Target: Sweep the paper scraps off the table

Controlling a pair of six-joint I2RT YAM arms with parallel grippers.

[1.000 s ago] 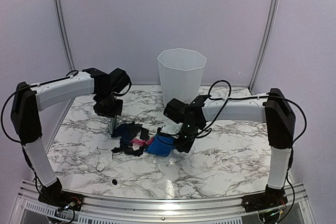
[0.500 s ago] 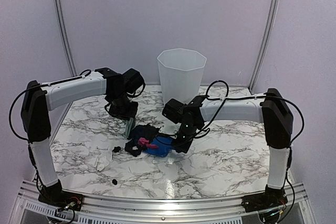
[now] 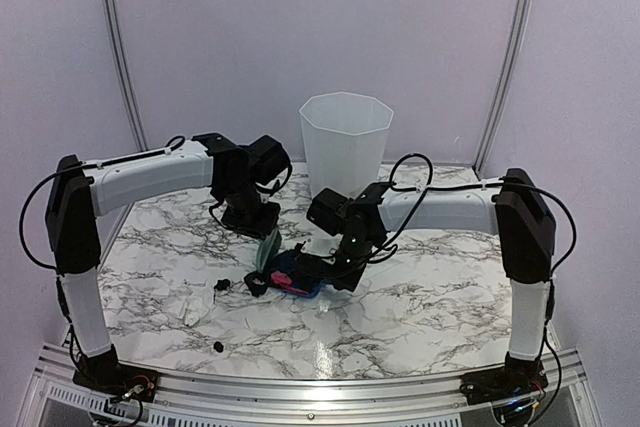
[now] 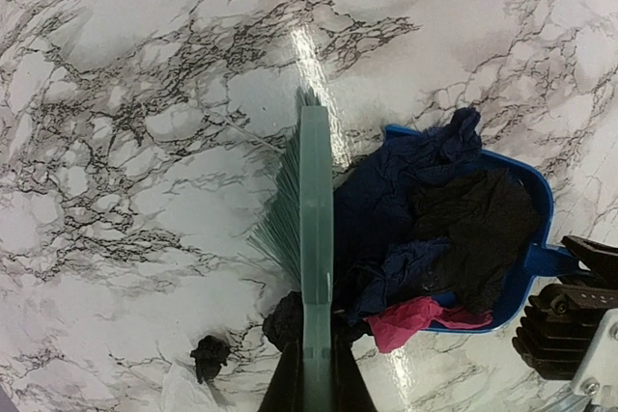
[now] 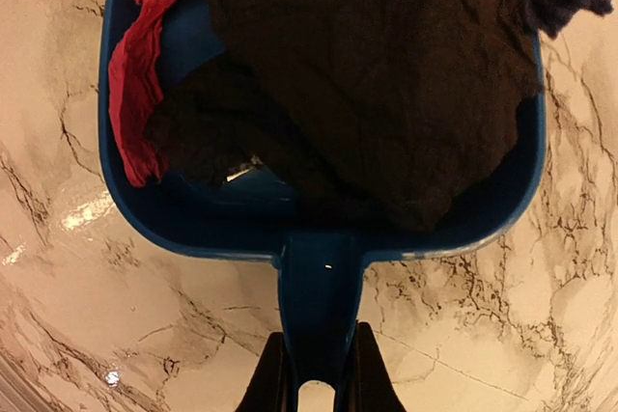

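Black, navy and pink paper scraps (image 4: 454,224) lie heaped in a blue dustpan (image 4: 536,262) on the table (image 3: 430,297). My left gripper (image 4: 317,373) is shut on the handle of a pale green hand brush (image 4: 316,200), whose bristles press against the dustpan's mouth. From the right, my right gripper (image 5: 319,373) is shut on the dustpan (image 5: 193,209) handle; the paper scraps (image 5: 377,74) fill the pan. A small black scrap (image 4: 208,354) and another black scrap (image 4: 285,320) remain on the marble left of the brush. One more black scrap (image 3: 218,347) lies near the front.
A tall translucent white bin (image 3: 345,142) stands at the back centre, just behind both grippers. The metal front edge (image 3: 300,387) runs along the near side. A pale crumpled scrap (image 4: 183,388) lies beside the small black one.
My left arm has swept the brush to the right, pushing the pile of scraps into the dustpan. A small black scrap stayed behind on the left. The right gripper barely moved.
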